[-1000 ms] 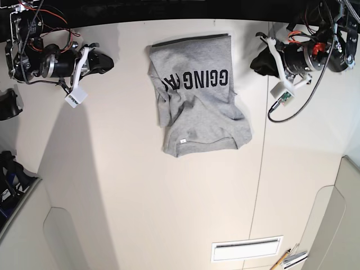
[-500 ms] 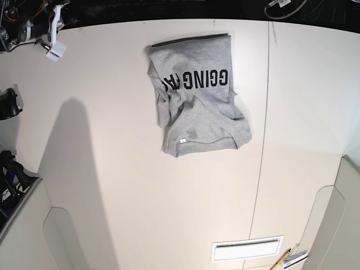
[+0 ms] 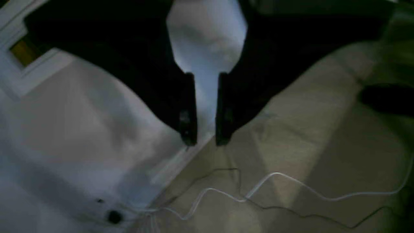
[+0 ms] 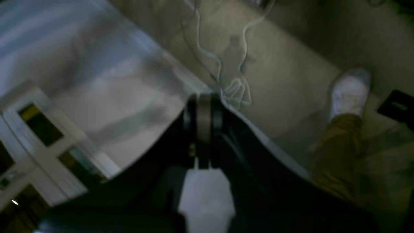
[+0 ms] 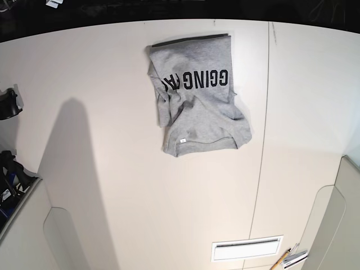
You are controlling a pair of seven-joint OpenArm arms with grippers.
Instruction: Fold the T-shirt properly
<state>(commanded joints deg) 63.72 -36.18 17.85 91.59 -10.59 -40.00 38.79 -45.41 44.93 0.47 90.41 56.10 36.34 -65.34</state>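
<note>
The table (image 5: 140, 208) was the largest thing, pale, a dark seam running down it. The shirt (image 5: 197, 101) lay folded near its far edge, black lettering upside down, collar toward the near side, some fabric rumpled. The left gripper (image 3: 206, 139) had a narrow gap between its fingers and held nothing. The right gripper's (image 4: 203, 100) fingers looked pressed together, blurred, with nothing visible between them. A white cord (image 4: 244, 42) trailed on the floor (image 4: 278, 55).

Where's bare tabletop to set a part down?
Widest: below the T-shirt, down to the white slot frame. Also left and right of the shirt. Crowded: lower-right corner, with the pencil, and the left edge, with black gear.
</note>
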